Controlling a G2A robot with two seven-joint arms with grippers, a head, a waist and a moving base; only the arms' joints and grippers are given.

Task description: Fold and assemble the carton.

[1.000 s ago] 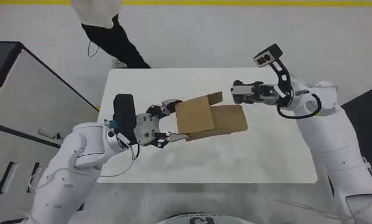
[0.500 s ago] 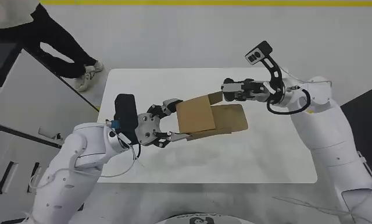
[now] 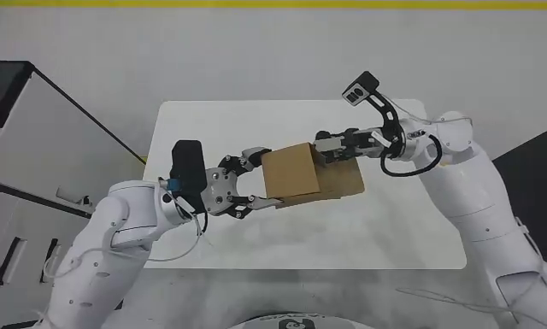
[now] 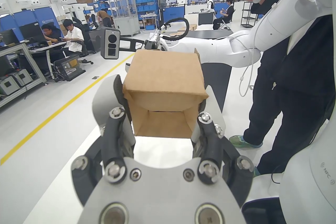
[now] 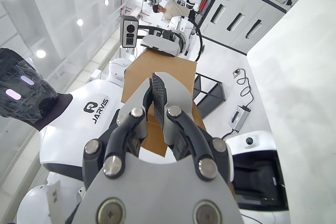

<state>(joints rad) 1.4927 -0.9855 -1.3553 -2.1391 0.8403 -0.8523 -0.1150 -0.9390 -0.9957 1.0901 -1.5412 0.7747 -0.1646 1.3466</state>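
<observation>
Carton: the carton (image 3: 291, 171) hangs over the middle of the table (image 3: 385, 231), its open mouth facing left and a loose panel (image 3: 344, 179) reaching out to the right.
Left gripper: the left gripper (image 4: 164, 96) has its fingers clamped on the two side walls at the open left end.
Right gripper: the right gripper (image 3: 321, 147) sits at the carton's far right corner, fingers pressed together with no cardboard visible between them.
Step in hand: probably tucking a right-end flap inward with the closed tips.
Doing it well: push along the flap's crease line, slowly, straight toward the left gripper so the clamp takes the load.
Watch for: a skewed push could twist the carton in the clamp or dent a wall.
</observation>
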